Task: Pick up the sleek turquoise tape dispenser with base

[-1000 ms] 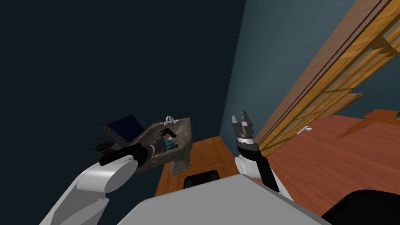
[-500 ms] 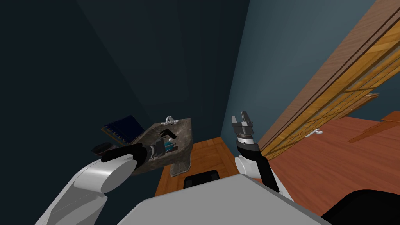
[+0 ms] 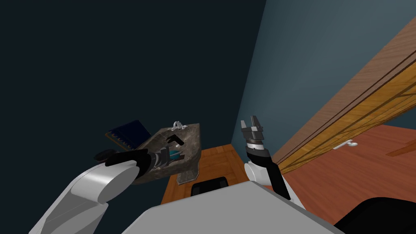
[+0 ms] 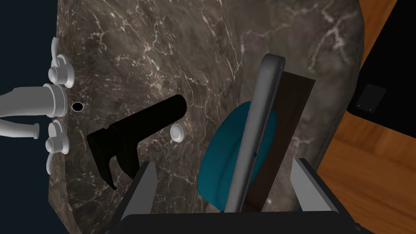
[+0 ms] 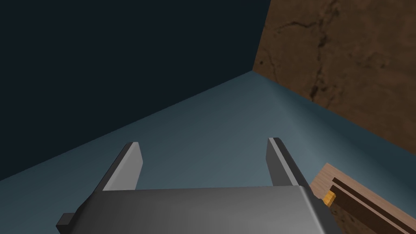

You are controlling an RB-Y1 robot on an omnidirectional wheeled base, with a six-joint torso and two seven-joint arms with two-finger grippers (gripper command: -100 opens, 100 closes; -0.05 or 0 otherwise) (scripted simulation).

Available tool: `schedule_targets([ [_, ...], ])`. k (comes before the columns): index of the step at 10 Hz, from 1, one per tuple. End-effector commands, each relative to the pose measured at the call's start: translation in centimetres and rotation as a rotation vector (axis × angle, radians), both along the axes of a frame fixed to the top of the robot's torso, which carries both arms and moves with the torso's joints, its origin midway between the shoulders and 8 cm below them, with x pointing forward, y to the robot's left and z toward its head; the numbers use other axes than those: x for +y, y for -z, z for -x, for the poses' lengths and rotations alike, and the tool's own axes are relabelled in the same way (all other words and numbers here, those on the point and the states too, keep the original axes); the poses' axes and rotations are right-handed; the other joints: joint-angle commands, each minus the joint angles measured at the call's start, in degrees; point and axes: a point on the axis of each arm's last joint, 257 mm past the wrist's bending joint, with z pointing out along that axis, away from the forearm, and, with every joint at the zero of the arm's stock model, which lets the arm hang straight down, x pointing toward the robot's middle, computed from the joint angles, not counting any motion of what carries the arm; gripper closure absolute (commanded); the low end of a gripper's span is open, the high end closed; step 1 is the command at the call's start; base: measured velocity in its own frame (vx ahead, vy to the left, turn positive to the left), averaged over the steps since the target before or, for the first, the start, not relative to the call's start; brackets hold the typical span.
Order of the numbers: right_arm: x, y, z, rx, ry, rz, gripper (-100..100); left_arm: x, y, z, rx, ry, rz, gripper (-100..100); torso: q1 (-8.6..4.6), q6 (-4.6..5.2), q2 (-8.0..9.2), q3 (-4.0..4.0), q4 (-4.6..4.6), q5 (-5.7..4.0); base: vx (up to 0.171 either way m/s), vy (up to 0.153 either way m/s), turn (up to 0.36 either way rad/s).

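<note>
A dark marble sink, lower left of centre in the head view, is holding the turquoise tape dispenser. Its long axis is pointing straight away from the left gripper, whose spread fingers are flanking it. The right gripper is hovering raised, fingers apart.

The sink and dispenser are shared, seen steeply from above by the head camera and closely by the left wrist's, while a wall corner is faced by the right's.
</note>
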Motion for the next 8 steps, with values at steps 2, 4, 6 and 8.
schedule_targets([
  [2,0.0,0.0,0.0,0.0,0.0,0.0,0,0.3,0.3,1.4,0.057,-0.002,-0.018,-100,-0.01,0.02,0.02,0.01,0.0,0.0,0.068,-0.014,0.074],
  [4,0.0,0.0,0.0,0.0,0.0,0.0,0,0.5,0.5,2.4,0.097,-0.004,-0.033,-100,0.0,0.02,0.01,0.0,0.0,0.0,0.076,-0.021,0.075],
  [6,0.0,0.0,0.0,0.0,0.0,0.0,0,0.8,0.7,3.4,0.135,-0.006,-0.05,-100,-0.03,0.02,-0.01,-0.02,-0.01,0.0,0.068,-0.02,0.104],
  [8,0.0,0.0,0.0,0.0,0.0,0.0,0,1.0,0.5,4.6,0.17,-0.006,-0.076,-100,-0.06,0.01,-0.08,-0.04,-0.02,-0.01,0.1,-0.035,0.109],
])
